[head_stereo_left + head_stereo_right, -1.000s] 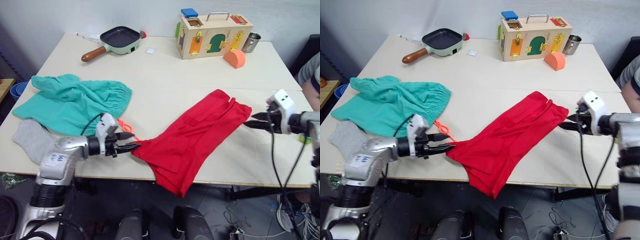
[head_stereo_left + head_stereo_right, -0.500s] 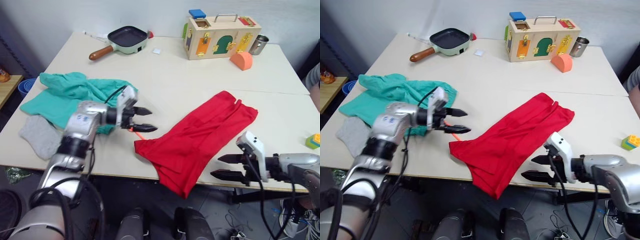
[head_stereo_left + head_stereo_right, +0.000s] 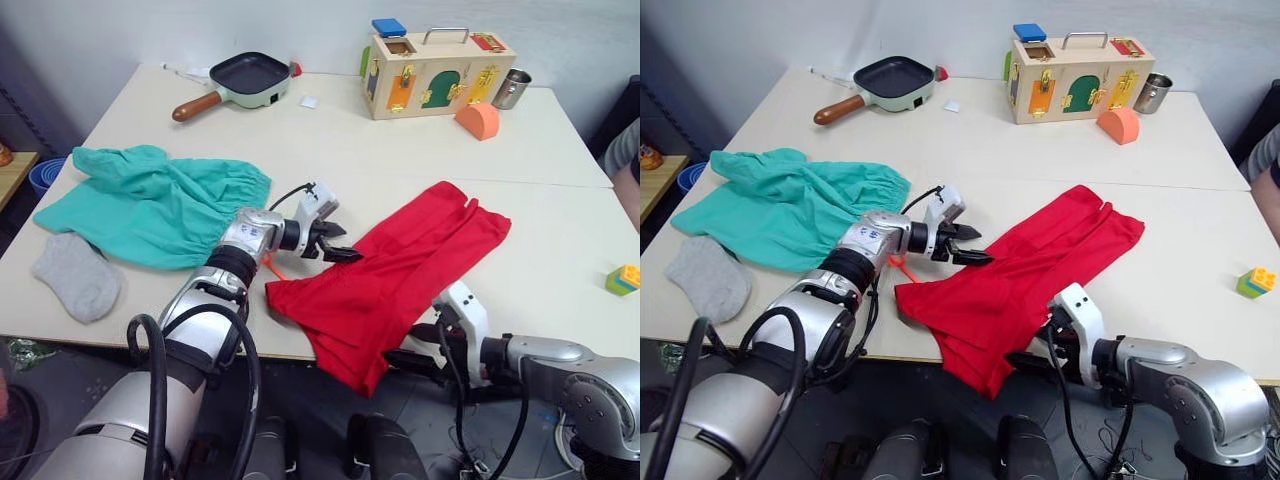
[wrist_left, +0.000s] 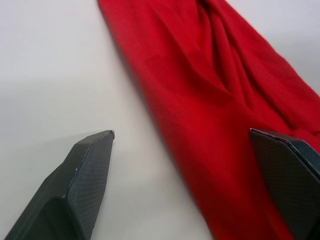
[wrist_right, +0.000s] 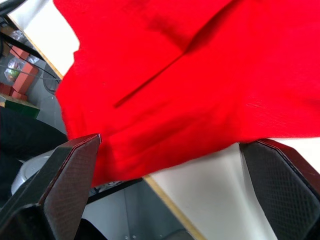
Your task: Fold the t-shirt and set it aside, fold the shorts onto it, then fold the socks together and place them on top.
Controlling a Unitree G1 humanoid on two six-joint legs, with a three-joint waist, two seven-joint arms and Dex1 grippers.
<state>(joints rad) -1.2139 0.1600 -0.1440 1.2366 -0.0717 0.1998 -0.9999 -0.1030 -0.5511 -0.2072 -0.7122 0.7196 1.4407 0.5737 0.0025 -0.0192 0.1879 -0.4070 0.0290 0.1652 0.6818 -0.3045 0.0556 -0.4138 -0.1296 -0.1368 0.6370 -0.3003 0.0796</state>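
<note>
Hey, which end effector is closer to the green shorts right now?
Left. The left end effector hovers open at the t-shirt's edge, one finger over the cloth. The right end effector sits open at the table's front edge, beyond the t-shirt's overhanging part.

A frying pan (image 3: 240,80), wooden latch box (image 3: 436,72), metal cup (image 3: 511,88) and orange block (image 3: 476,119) sit along the desk's (image 3: 330,150) far edge.

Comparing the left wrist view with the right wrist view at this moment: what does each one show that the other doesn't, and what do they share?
Left wrist view: the t-shirt lying bunched in long folds on bare table, with the left pincer open beside its edge.

Right wrist view: the t-shirt's lower part draped over the table edge, clutter on the floor below, and the right pincer open at that overhang.

Both: the red cloth close up, the pale tabletop, and open black fingers holding nothing.
</note>
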